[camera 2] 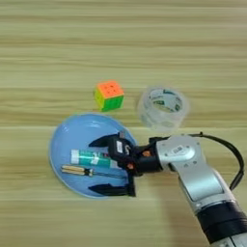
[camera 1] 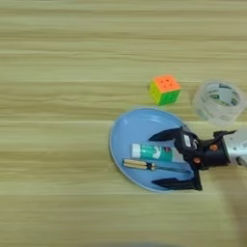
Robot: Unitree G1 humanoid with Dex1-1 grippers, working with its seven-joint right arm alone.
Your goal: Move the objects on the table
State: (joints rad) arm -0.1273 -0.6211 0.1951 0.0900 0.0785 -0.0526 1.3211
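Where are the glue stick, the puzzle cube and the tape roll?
glue stick (camera 1: 153, 152), left eye view: on its teal label, lying on the plate.
puzzle cube (camera 1: 165, 89), left eye view: near the seam of its orange top and green side.
tape roll (camera 2: 163, 109), right eye view: on its clear front wall.

glue stick (camera 1: 153, 152) & screwdriver (camera 1: 144, 165) lie in plate (camera 1: 126, 130), stick farther; cube (camera 1: 165, 89) beyond plate, tape roll (camera 1: 219, 101) right of cube.

No text can be read: the teal label on the white cylindrical glue stick (camera 1: 155, 152) and the print inside the clear plastic tape roll (camera 2: 163, 107) are illegible.
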